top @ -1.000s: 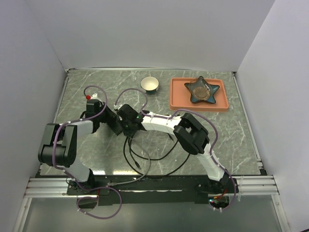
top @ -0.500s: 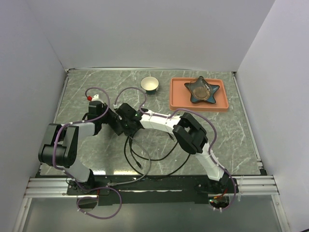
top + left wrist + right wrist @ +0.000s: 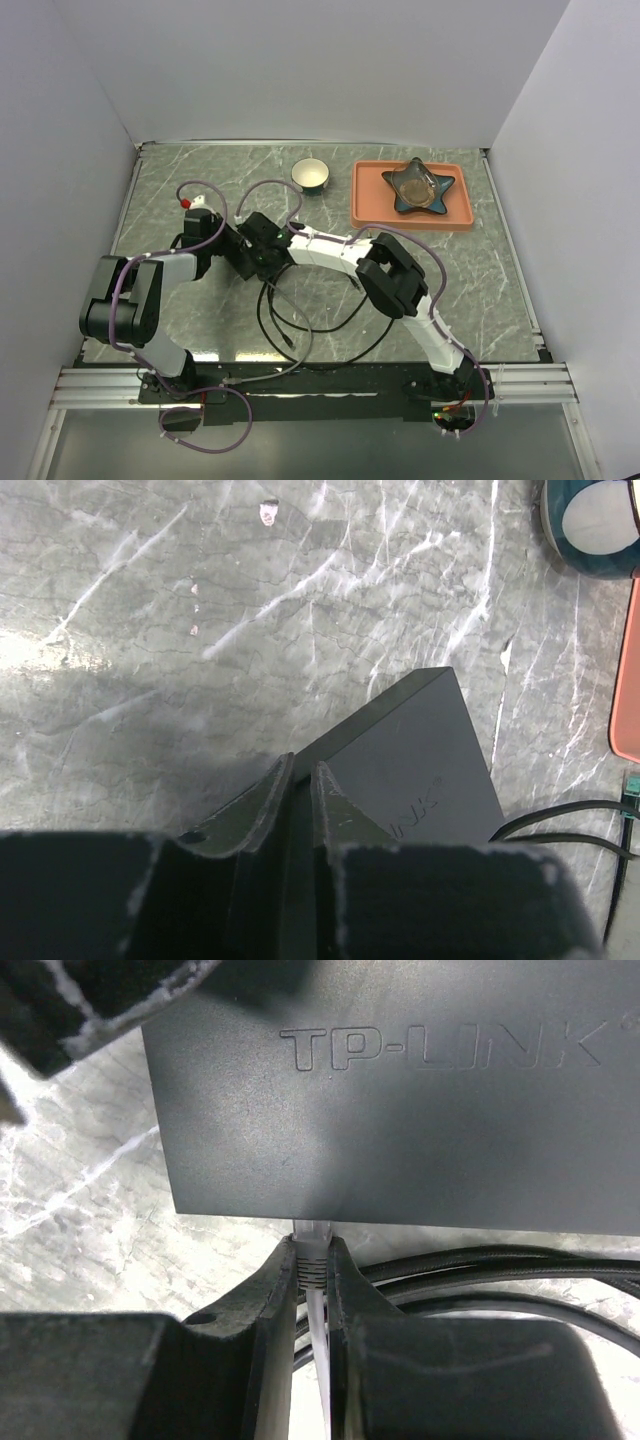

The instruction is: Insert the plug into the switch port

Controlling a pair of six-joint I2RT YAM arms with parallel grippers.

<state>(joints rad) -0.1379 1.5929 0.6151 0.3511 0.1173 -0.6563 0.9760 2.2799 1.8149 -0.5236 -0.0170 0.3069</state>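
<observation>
Right wrist cam: raised lettering "TP-LINK" reads clean across the dark top of the switch (image 3: 400,1140). My right pincer (image 3: 312,1252) is narrowed onto the clear plug (image 3: 312,1268), fingers pinching its sides. Plug tip touches the switch's near face, just under the top edge. The port itself is hidden, so I can't tell how far in it sits. Black cables (image 3: 480,1275) run just beside it on the right, over the gray marbled counter (image 3: 80,1210).

Left wrist cam gives less writing: only the faint "INK" end of the logo, the rest cut off by my left pincer (image 3: 297,772). That pincer is narrowed to a slit, tips against the switch's side edge; can't tell if anything's nipped btwn them. It also catches what the right cam doesn't: a teal bowl (image 3: 598,520) w/ pale inside at top right, and a sliver of orange tray (image 3: 628,680).

Top external cam: lettering too small to read, and the switch is mostly hidden under both wrists, which meet left of centre. Only this view shows the star-shaped dish (image 3: 420,186) on the tray and the cables looping toward the near edge.
</observation>
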